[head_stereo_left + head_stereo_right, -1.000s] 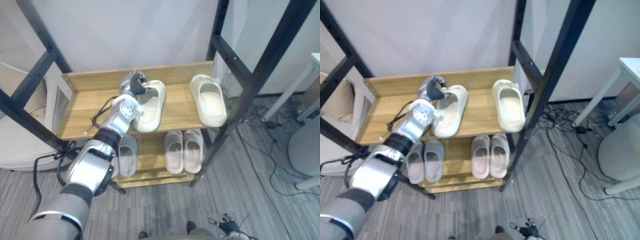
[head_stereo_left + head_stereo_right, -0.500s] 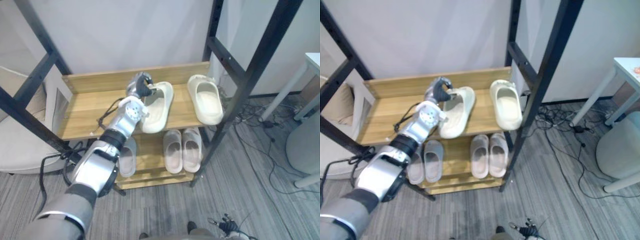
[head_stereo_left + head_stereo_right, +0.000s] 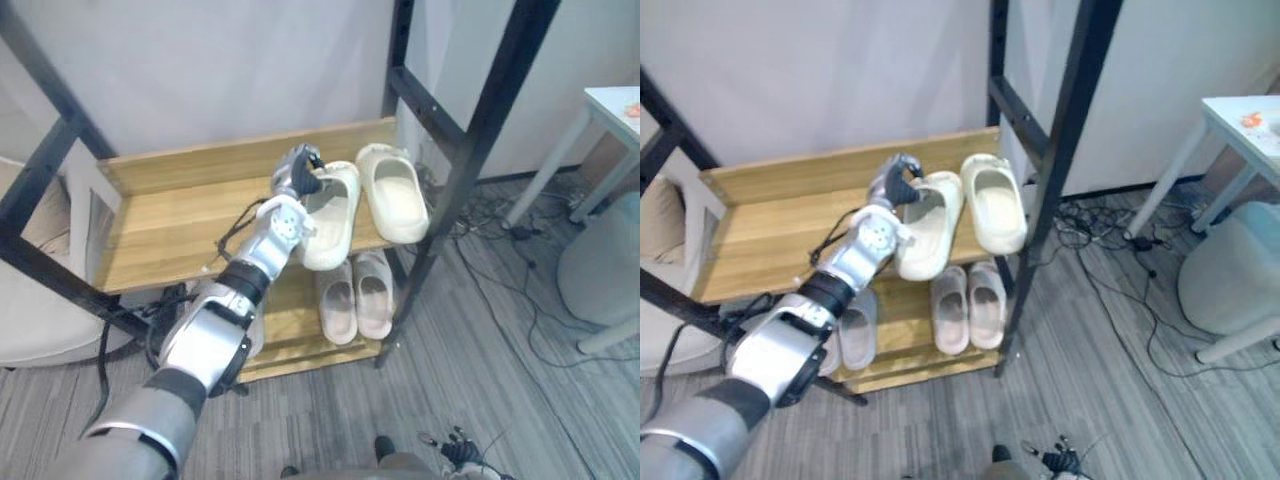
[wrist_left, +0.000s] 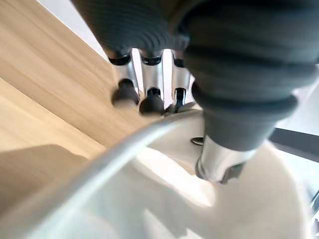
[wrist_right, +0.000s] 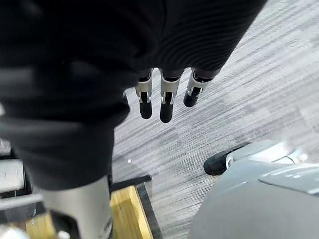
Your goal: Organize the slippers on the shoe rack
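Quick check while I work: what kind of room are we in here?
Probably an office or lab corner, not a home hallway: grey carpet strewn with cables, a white table at the side, and the wooden shoe rack where the left hand grips a cream slipper.

Stereo eyes looking down on shared shoe rack (image 3: 170,220), wrist views close-up

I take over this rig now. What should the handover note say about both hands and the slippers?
Left hand: shut on the rim of the left cream foam slipper on the upper wooden shelf.
Right hand: open, idle, hanging above the grey floor.
Second cream foam slipper lies close beside the held one, at the shelf's right end.
Pale pink pair sits on the lower shelf.
Left to do: straighten the angled held slipper, then release.
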